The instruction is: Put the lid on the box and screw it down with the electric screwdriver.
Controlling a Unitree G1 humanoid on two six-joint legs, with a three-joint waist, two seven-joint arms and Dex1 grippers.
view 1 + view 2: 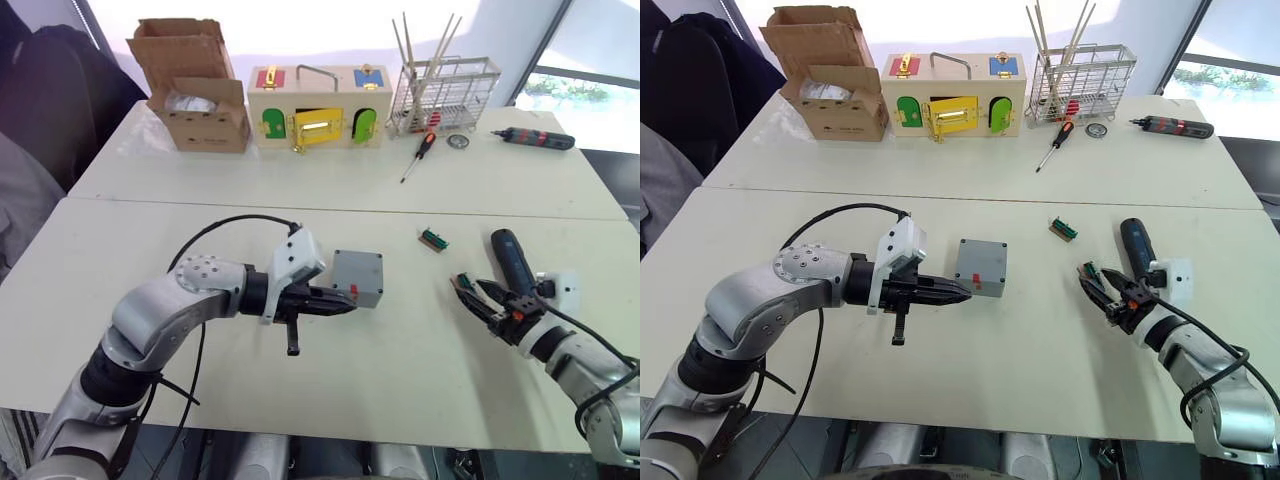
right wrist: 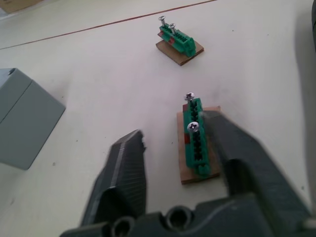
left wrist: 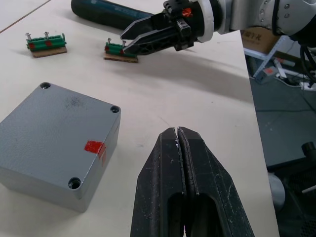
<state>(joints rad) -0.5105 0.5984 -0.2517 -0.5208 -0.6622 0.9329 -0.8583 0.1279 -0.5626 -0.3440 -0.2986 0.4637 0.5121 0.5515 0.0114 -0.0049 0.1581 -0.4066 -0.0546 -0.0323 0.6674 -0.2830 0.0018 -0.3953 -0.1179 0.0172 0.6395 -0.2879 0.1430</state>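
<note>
The box [image 1: 357, 277] sits mid-worktop with the lid [image 3: 54, 128] already on it, red mark facing near. The left gripper [image 1: 335, 303], fingers clenched on nothing, points at its near side. Well to the right, the right gripper [image 1: 480, 297] has its fingers spread around a green screw holder [image 2: 196, 140]. The screwdriver [image 1: 514, 260] lies just beyond it.

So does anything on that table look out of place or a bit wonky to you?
Nothing is spilled or broken. The grey box sits about square to the table edge, lid on, its corner holes looking empty. Two small green screw blocks lie loose, one alone and one between the open right gripper's fingers.
</note>
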